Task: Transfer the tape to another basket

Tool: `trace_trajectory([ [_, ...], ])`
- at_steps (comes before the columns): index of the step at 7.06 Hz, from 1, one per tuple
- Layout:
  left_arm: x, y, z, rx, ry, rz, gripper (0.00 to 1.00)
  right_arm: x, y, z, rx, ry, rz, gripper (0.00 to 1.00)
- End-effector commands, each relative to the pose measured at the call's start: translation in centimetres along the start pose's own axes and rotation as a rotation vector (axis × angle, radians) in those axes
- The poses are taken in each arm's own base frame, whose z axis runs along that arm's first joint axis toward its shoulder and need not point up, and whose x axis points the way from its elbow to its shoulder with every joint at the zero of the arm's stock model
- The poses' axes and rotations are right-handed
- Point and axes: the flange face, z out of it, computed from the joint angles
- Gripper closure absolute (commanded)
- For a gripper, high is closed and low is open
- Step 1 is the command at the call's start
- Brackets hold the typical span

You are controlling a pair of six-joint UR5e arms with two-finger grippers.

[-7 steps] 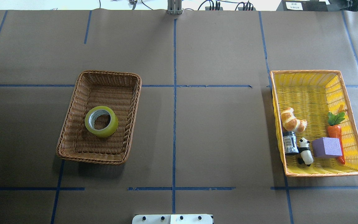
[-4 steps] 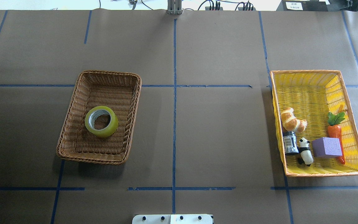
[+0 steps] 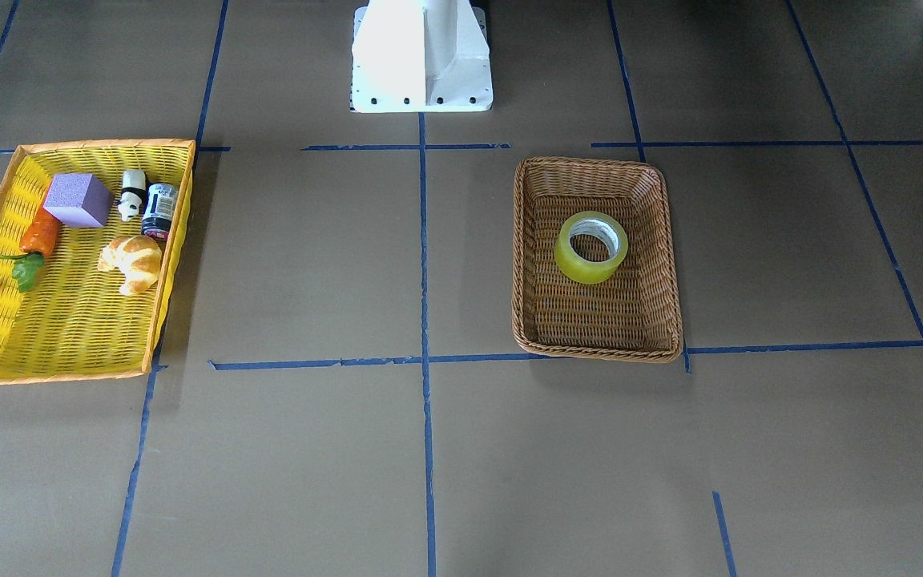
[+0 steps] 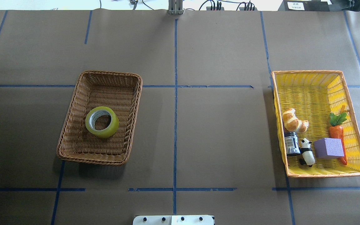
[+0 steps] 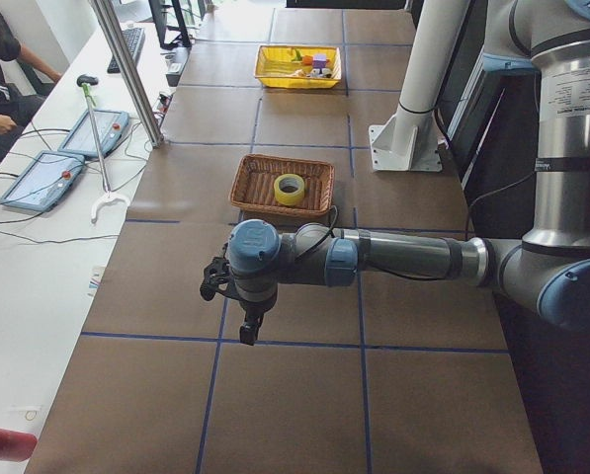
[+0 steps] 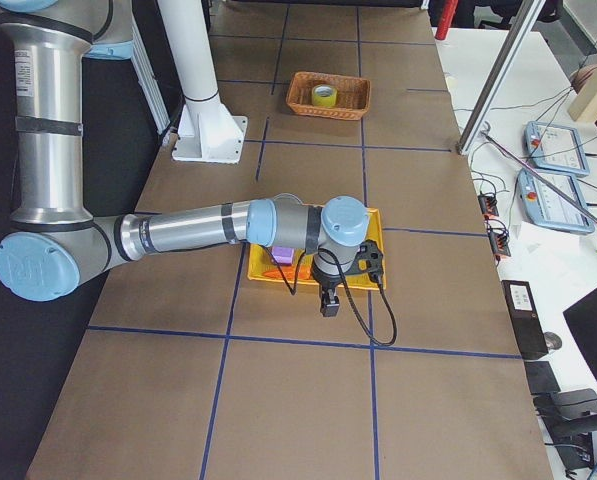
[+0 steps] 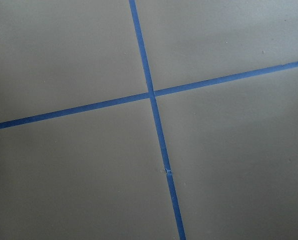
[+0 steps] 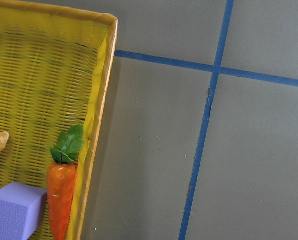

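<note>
Checking the overhead view against the shots from a second back, I see nothing shifted. The tape [image 4: 102, 122] lies flat, core up, in the same spot inside the brown basket [image 4: 111, 73], a little toward its near end. The yellow basket [image 4: 308, 72], far off on the right of the table, holds the same croissant [image 4: 294, 122], jar [image 4: 291, 143], panda [image 4: 306, 152], purple block [image 4: 328, 148] and carrot [image 4: 337, 131], all unmoved. Neither arm enters the overhead or the front view.

I read that stillness as a pause. The tape sits settled in wicker and nothing is touching it, so either the transfer is finished or nobody has reached for it yet. I cannot decide which from these views alone.

From the table's left end I see the left gripper [image 5: 247, 331] hanging over bare table, well apart from the brown basket. Its wrist camera shows only a cross of blue lines. From the right end, the right gripper [image 6: 329, 300] hangs by the yellow basket's outer edge, and its camera looks down on the rim, carrot and block. Both grippers show only in the side views, so I cannot tell whether their fingers are spread or pressed together.
</note>
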Motion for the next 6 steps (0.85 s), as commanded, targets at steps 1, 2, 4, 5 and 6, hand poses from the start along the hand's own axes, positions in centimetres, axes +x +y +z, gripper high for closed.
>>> trace_trajectory([
  [1,0.13,-0.06,-0.11,0.003,0.001,0.003,0.0,-0.14,-0.06,0.16,-0.003,-0.001,-0.004,0.0],
  [2,0.09,-0.04,-0.05,0.003,0.003,0.002,0.0,-0.23,-0.09,0.26,-0.006,-0.001,-0.006,0.0],
  [4,0.22,-0.08,-0.2,0.004,0.001,0.003,0.0,-0.27,-0.11,0.31,-0.007,-0.001,-0.006,0.0],
  [5,0.2,-0.15,-0.19,0.004,0.001,0.003,0.0,-0.32,-0.13,0.36,-0.008,-0.001,-0.008,0.0],
  [6,0.29,-0.18,-0.09,0.002,0.002,0.004,0.0,-0.36,-0.15,0.41,-0.009,-0.001,-0.008,0.0],
])
